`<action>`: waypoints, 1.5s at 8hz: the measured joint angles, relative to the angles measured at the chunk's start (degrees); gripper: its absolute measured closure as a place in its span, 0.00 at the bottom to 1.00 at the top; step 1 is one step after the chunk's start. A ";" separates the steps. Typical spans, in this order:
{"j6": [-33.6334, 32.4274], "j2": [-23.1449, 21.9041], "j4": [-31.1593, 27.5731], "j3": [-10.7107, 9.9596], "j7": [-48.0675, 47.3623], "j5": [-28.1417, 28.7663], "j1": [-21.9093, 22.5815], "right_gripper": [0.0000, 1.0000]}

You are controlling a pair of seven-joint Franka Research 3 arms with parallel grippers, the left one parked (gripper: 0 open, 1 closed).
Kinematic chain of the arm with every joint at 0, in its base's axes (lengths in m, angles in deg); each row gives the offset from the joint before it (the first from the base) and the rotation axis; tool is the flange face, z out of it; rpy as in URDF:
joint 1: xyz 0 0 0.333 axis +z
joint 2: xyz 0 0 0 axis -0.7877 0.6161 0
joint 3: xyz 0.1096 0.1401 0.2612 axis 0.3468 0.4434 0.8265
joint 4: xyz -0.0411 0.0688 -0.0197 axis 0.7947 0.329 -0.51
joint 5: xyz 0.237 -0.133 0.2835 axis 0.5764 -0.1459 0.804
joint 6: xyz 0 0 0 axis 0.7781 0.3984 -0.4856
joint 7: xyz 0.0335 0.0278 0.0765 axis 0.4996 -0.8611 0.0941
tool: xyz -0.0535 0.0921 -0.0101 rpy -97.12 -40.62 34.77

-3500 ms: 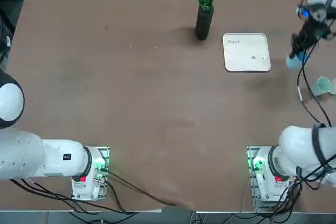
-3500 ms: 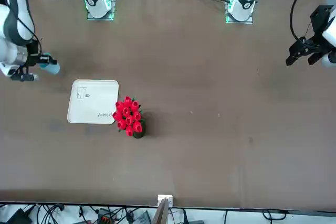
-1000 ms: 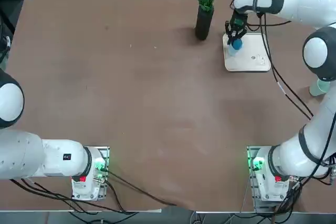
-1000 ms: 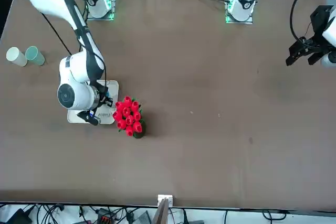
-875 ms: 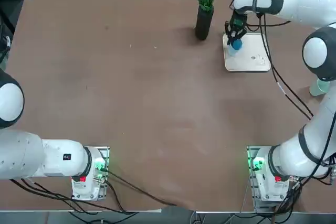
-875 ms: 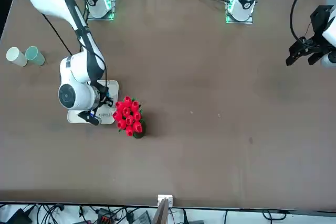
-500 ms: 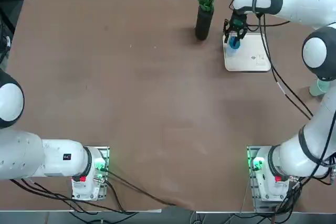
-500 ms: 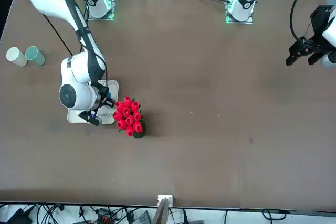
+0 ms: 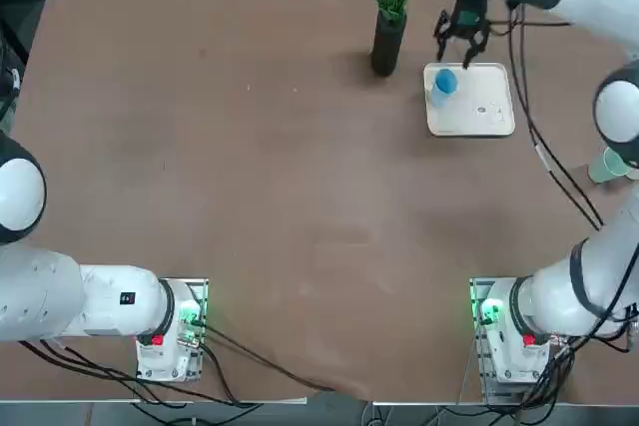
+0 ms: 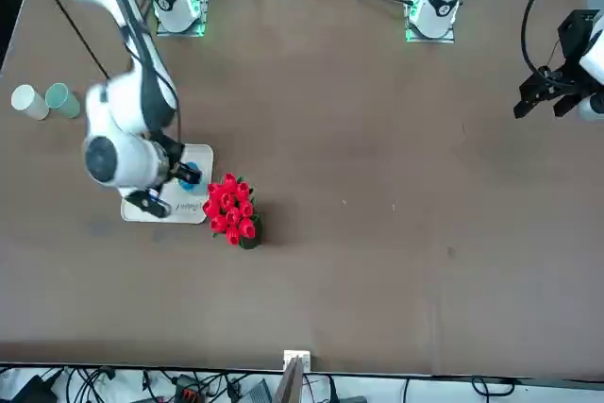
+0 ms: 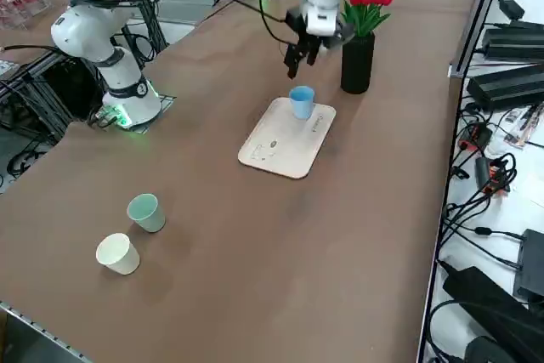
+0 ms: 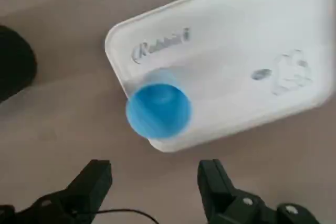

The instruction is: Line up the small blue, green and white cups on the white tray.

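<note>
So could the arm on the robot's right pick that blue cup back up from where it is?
Probably yes: the right gripper hovers near the blue cup, jaws open and empty, and nothing appears to stand between them.

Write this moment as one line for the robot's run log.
right gripper: open, empty, above tray | blue cup: upright on white tray | green cup, white cup: on table
</note>
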 joint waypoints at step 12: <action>8.14 -2.87 -10.93 -9.76 -10.53 -5.99 -43.78 0.00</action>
